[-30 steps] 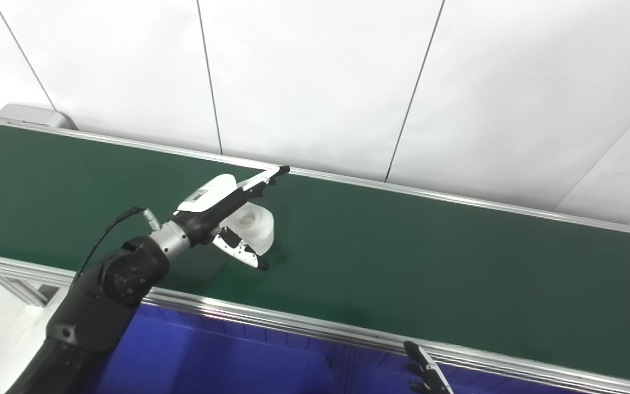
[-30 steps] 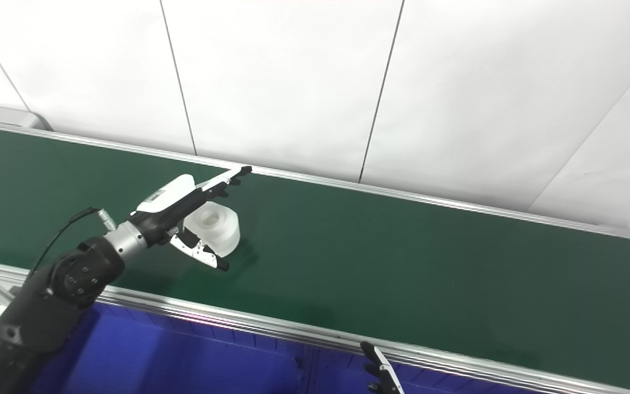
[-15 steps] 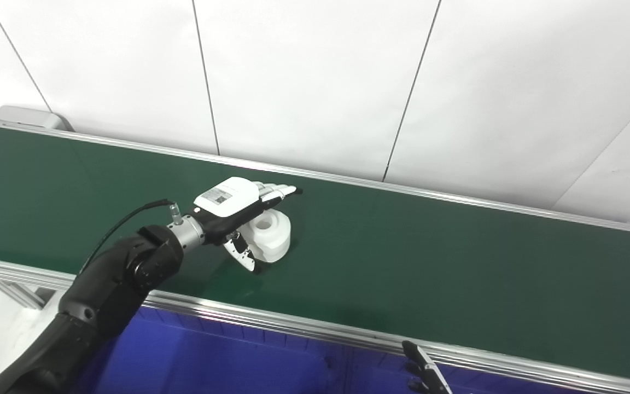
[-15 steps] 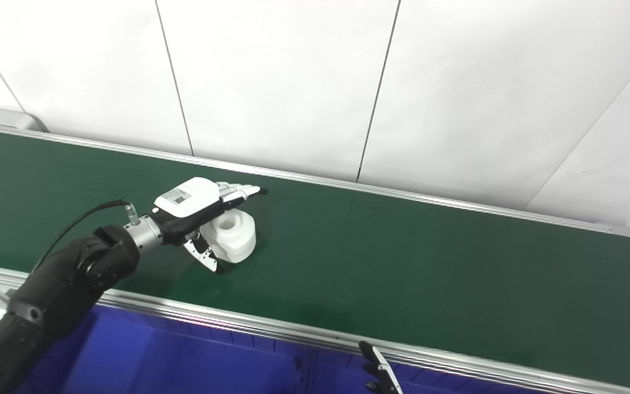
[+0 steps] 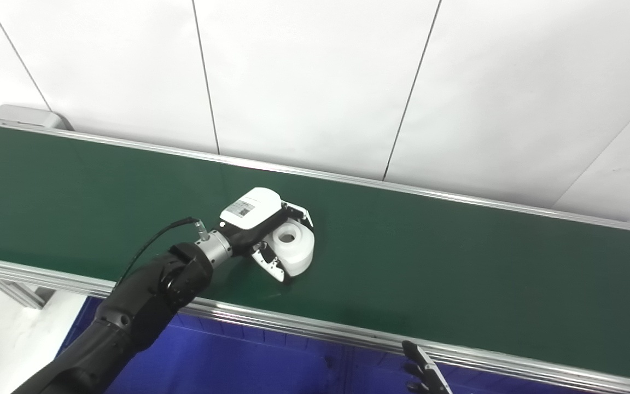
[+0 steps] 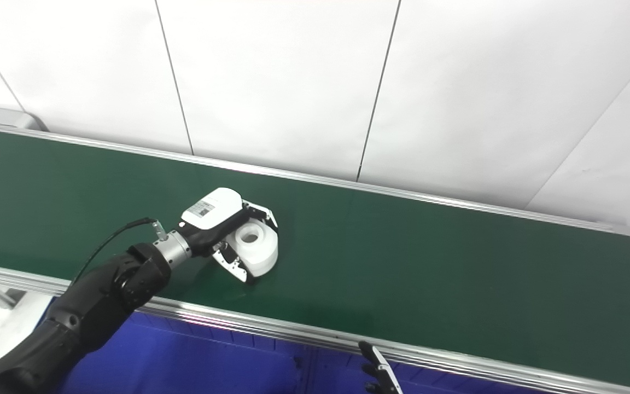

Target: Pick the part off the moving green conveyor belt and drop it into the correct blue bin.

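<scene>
A white cylindrical part [image 5: 295,247] with a hole in its top stands on the green conveyor belt [image 5: 457,273], left of the middle. My left hand [image 5: 256,220] lies over it from the left. Its fingers [image 5: 303,212] curl round the far side and its thumb [image 5: 271,268] presses the near side, so the hand is shut on the part. The part still rests on the belt. Of my right hand [image 5: 424,373] only dark fingertips show at the bottom edge, below the belt's near rail; its state is hidden.
A blue bin [image 5: 227,361] sits below the belt's near metal rail [image 5: 320,328], with a divider wall near the middle [image 6: 304,366]. White wall panels stand behind the belt's far rail [image 5: 457,198]. The belt's left end cap [image 5: 25,115] is at the far left.
The part has travelled right on the belt. My left hand followed it, turned palm down, and its straight fingers curled round the part. The right hand has stayed put.
</scene>
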Controlling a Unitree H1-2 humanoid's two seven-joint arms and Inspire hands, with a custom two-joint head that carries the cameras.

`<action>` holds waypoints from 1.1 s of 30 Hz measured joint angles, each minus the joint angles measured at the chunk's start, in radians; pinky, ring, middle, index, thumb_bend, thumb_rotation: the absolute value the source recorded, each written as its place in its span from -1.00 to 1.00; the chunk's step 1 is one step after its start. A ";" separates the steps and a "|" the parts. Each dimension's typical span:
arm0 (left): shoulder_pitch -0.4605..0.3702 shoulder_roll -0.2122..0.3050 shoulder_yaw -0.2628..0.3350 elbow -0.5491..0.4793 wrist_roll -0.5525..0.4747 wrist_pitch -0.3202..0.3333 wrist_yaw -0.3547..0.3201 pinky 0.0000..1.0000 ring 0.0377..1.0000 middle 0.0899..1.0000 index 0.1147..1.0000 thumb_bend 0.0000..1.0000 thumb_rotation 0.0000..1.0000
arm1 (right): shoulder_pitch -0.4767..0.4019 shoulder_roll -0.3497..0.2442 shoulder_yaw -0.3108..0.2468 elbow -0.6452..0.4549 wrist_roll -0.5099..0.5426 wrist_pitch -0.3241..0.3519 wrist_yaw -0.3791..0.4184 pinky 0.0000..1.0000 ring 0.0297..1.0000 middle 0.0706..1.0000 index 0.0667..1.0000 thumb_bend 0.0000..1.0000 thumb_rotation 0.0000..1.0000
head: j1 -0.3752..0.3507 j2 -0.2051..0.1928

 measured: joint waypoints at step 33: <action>0.548 0.139 0.197 -0.691 -0.439 0.077 -0.304 -0.15 -0.22 -0.07 -0.09 -0.01 -1.00 | 0.036 0.005 -0.008 -0.112 0.016 0.004 0.024 0.57 0.69 0.73 0.78 0.35 -0.11 | -0.092 0.158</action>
